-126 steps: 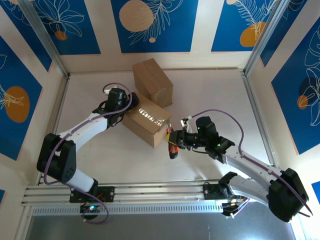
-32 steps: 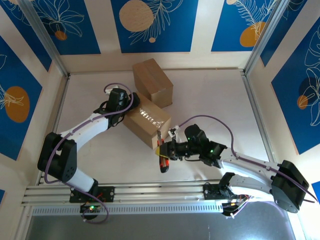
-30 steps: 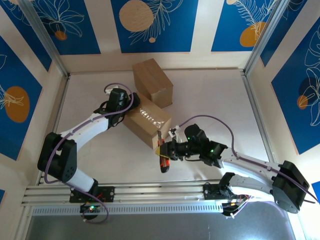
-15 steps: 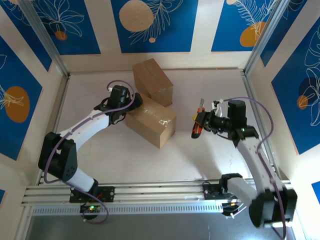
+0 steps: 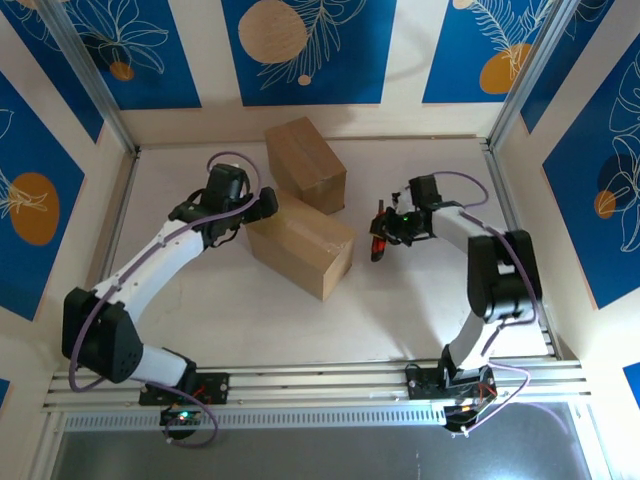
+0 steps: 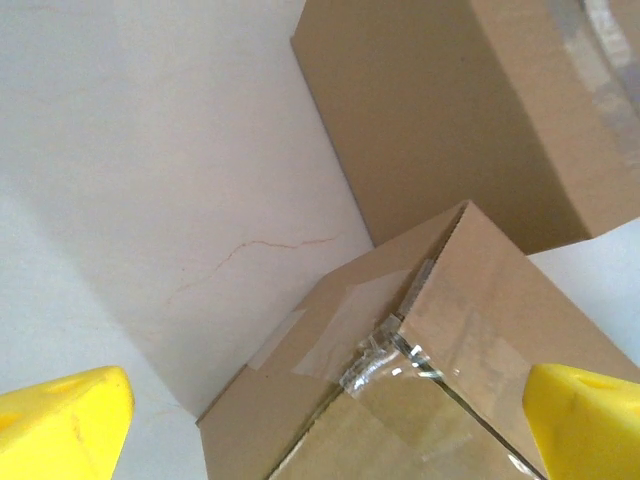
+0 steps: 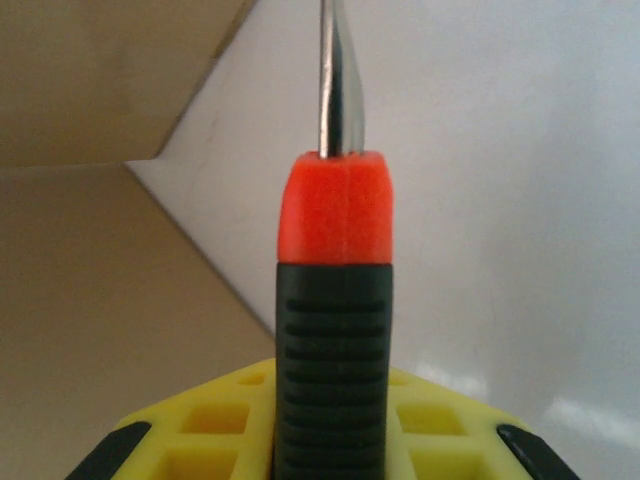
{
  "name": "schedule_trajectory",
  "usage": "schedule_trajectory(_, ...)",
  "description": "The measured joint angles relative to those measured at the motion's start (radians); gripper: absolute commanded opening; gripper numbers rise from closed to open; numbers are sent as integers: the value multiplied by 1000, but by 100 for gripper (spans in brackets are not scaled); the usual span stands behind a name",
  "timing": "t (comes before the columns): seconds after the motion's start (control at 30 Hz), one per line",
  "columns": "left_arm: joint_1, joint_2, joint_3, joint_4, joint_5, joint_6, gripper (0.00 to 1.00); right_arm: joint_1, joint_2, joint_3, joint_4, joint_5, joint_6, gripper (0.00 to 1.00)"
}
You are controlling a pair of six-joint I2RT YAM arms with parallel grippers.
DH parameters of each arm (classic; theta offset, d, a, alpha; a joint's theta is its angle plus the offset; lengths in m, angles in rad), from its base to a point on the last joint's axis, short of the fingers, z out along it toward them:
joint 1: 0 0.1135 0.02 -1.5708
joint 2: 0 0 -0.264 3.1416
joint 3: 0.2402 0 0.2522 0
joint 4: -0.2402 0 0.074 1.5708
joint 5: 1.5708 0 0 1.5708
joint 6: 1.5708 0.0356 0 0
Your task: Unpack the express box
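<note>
The taped express box (image 5: 300, 247) lies mid-table, and a second brown box (image 5: 305, 163) stands behind it. My left gripper (image 5: 257, 208) hovers open over the taped box's left end. Between its yellow fingertips (image 6: 62, 420) I see the box's end (image 6: 300, 430) and crumpled clear tape (image 6: 385, 350) at the seam. My right gripper (image 5: 391, 231) is to the right of both boxes. It is shut on a tool (image 7: 335, 300) with a black ribbed handle, an orange-red collar and a metal blade (image 7: 335, 70). The blade points over bare table just off the box's edge (image 7: 90, 300).
The second box (image 6: 480, 110) touches the taped box at its back corner. White table surface (image 5: 200, 290) lies open in front of and left of the boxes. Metal frame posts and blue patterned walls (image 5: 310, 50) enclose the table on three sides.
My right arm has swung the tool from the box's near right corner to its far right side. The taped box has slid a little to the right. My left gripper has risen slightly.
</note>
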State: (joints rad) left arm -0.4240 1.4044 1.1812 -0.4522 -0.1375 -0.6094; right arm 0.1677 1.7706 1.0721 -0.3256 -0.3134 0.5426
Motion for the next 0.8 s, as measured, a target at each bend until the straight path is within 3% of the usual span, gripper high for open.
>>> schedule_trajectory(0.2,10,-50,7,-24,18,38,100,36,127,22,12,48,39,0)
schedule_trajectory(0.47,13,-94,7,-58,50,69,100,54,130,37,-7,94,112,0)
schedule_trajectory(0.67,14,-118,7,-103,55,70,100,78,126,44,-23,154,189,32)
schedule_trajectory(0.8,14,-138,7,-137,55,70,100,95,101,18,11,191,242,42)
